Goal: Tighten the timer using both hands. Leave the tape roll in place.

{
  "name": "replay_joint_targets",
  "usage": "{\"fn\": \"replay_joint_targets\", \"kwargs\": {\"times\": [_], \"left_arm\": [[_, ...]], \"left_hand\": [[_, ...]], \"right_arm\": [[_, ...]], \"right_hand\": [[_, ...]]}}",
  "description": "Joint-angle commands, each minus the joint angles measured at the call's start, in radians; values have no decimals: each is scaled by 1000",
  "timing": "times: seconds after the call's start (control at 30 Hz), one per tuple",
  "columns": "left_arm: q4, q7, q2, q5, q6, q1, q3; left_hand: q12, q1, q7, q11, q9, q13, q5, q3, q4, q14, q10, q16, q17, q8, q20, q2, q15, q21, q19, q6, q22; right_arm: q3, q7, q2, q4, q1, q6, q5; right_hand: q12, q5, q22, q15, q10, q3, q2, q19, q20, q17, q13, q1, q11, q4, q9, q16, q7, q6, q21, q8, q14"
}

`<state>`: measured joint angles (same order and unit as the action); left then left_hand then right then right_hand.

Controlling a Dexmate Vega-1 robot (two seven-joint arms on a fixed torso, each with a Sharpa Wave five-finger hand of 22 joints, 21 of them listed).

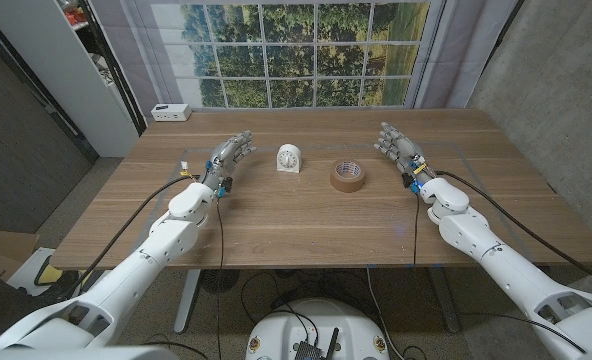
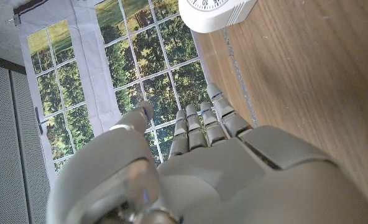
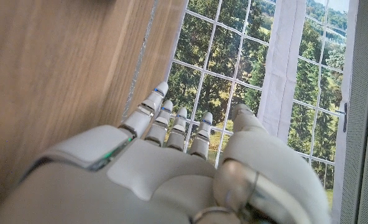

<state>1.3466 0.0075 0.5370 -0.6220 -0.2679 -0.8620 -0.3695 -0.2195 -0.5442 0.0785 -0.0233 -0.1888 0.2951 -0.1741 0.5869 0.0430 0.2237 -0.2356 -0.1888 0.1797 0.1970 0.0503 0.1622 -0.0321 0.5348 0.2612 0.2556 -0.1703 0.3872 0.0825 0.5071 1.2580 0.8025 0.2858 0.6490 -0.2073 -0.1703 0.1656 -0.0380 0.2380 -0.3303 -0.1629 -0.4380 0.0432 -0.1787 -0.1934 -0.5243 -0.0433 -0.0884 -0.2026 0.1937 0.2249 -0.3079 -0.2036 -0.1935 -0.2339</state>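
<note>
Both hands hover over the wooden table (image 1: 276, 225) with fingers spread and nothing in them. Left hand (image 1: 228, 156) sits toward the robot's left of the timer (image 1: 289, 158), near it but apart, fingers stretched toward the far edge; in the left wrist view the same hand (image 2: 209, 174) shows its palm with fingers (image 2: 218, 115) extended and slightly parted, and the white timer (image 2: 218, 12) stands beyond the fingertips and off to one side, clear of them. Right hand (image 1: 400, 147) is open too, on the far side of the tape roll (image 1: 349, 175) from the timer, near the roll without touching it; the right wrist view shows that hand (image 3: 165, 174) from the palm side, fingers (image 3: 153, 109) straight and apart, thumb held out. Timer and tape roll lie between the two hands, the timer closer to the left hand, the roll closer to the right, a small gap between them. Behind the table hangs a window-print backdrop (image 1: 291, 50), and a small white box (image 1: 170, 112) rests at the far left corner.
</note>
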Motion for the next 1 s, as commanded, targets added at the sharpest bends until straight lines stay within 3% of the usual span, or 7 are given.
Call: {"fn": "replay_joint_targets", "kwargs": {"times": [0.03, 0.1, 0.13, 0.23, 0.4, 0.7, 1.0], "left_arm": [[93, 67, 54, 65, 42, -35, -7], [113, 82, 66, 79, 62, -39, -10], [112, 76, 69, 81, 59, -39, -12], [119, 75, 74, 84, 65, -42, -12], [135, 92, 86, 93, 82, -49, -9], [159, 113, 110, 103, 106, -68, 0], [199, 112, 150, 79, 132, -112, 26]], "left_hand": [[-11, -10, -15, 13, -5, 7, -5, 8, 8, -6, -3, -1, 3, 10, 2, -4, 3, -9, -19, 13, -2], [-12, -10, -21, 14, -6, 8, -6, 8, 10, -12, -5, 1, 3, 9, 5, -5, 2, -14, -28, 11, -2], [-12, -11, -22, 13, -6, 9, -6, 9, 12, -14, -5, 2, 2, 9, 4, -6, 2, -16, -31, 11, -3], [-12, -17, -33, 13, -8, 12, -6, 7, 22, -31, 4, 6, 3, 7, 4, -4, -1, -26, -45, 6, -3], [-10, -25, -38, 15, -10, 14, -7, 5, 33, -40, 14, 6, 2, 5, 6, -3, -4, -34, -54, 1, -3], [-13, -31, -40, 15, -12, 18, -8, -1, 46, -48, 17, 4, 2, 5, 11, -5, -5, -42, -60, 1, -4], [-21, -51, -44, 15, -14, 23, -12, -2, 75, -44, 6, 0, -1, 16, 17, -11, -2, -52, -63, 29, -4]], "right_arm": [[53, 120, 72, -16, -83, -45, -68], [80, 145, 101, -10, -115, -63, -114], [98, 162, 118, -6, -136, -78, -144], [130, 203, 134, -16, -183, -98, -187], [183, 264, 144, -32, -261, -104, -267], [262, 372, 132, -70, -389, -92, -376], [355, 504, 118, -88, -528, -83, -509]], "right_hand": [[-3, -8, 5, -96, 10, -11, 0, -4, 44, 0, -6, -24, -8, -16, -5, 4, 0, -8, -2, -7, -11], [4, -14, 9, -110, -4, -16, 3, 6, 15, -5, -12, -51, -33, -42, -2, 2, -15, 36, 4, 5, 8], [10, -17, 9, -111, -25, -20, 7, 12, 11, -5, -13, -69, -51, -56, -3, -1, 0, 33, 5, -1, 20], [21, -20, 9, -115, -74, -24, 18, 45, 11, -3, -16, -105, -72, -75, -4, -10, 0, 56, 13, 2, 72], [22, -23, 8, -126, -114, -30, 22, 79, 11, -2, -18, -144, -78, -83, -4, -13, 0, 95, 19, 6, 112], [16, -27, 8, -136, -123, -37, 24, 94, 3, -1, -20, -177, -90, -89, -5, -7, 0, 119, 19, 6, 112], [15, -48, 7, -142, -144, -74, 8, 98, 9, 1, -23, -266, -103, -98, -7, -4, 0, 144, 14, 2, 113]]}}
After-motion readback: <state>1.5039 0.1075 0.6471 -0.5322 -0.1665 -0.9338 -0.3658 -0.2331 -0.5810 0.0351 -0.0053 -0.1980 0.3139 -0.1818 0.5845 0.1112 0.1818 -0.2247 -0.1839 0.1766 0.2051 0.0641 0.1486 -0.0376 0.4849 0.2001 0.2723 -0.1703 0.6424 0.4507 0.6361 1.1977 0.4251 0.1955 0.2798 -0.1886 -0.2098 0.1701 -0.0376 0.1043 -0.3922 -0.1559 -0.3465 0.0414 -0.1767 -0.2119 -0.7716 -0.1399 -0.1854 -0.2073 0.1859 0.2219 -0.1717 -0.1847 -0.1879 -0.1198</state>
